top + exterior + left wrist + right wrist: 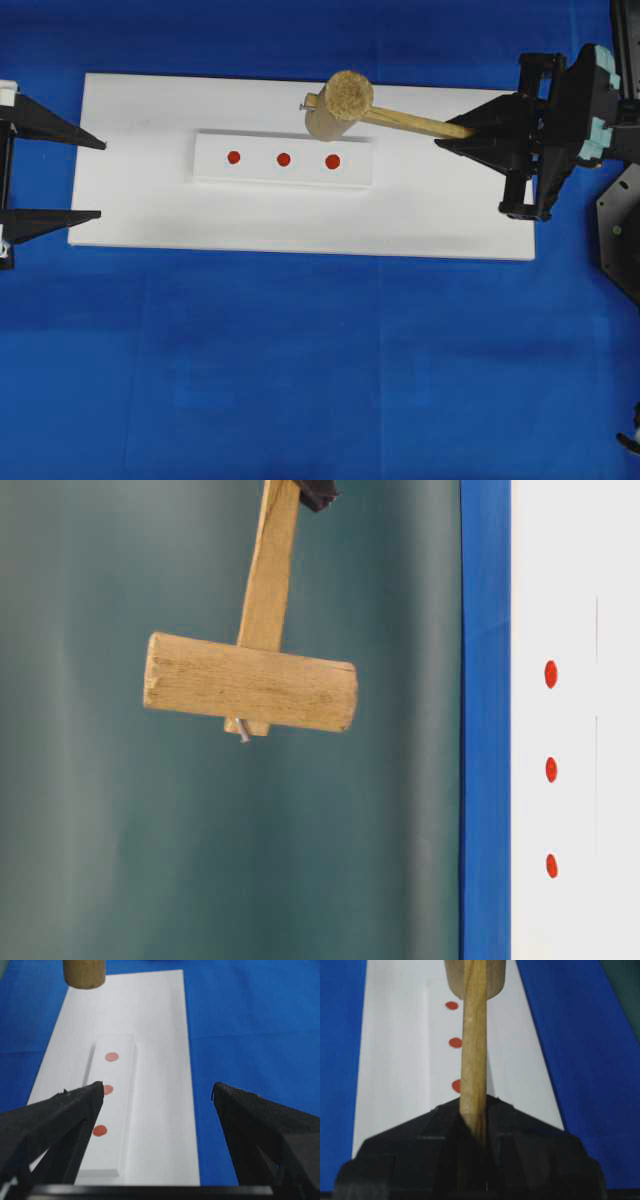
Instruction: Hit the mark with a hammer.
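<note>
on the blue cloth (300,380) that covers my table lies a white board (140,200), and on its middle sits a smaller raised white strip (255,160) carrying three red dots (283,159) in a row. there is no bin or tray anywhere in my views, so nothing is contained in anything; the strip is the only thing that bears something, and only those marks. the far side of the room, in the table-level view, is a plain dull green backdrop (100,830).

my right gripper (465,131) is clamped tight on the end of the handle of the hammer (345,100), the flat wood pinched between its black jaws in the right wrist view. the hammer hangs in the air, off the board, its thick round head above the board's far edge near the strip's right end. a small metal pin (243,732) pokes out under the head where the handle passes through.

my left gripper (100,180) hovers at the board's left edge with its jaws spread wide and nothing between them. from its wrist camera one black finger (75,1110) partly covers the strip and the middle dot. the space between the hammer head and the dots looks clear.
</note>
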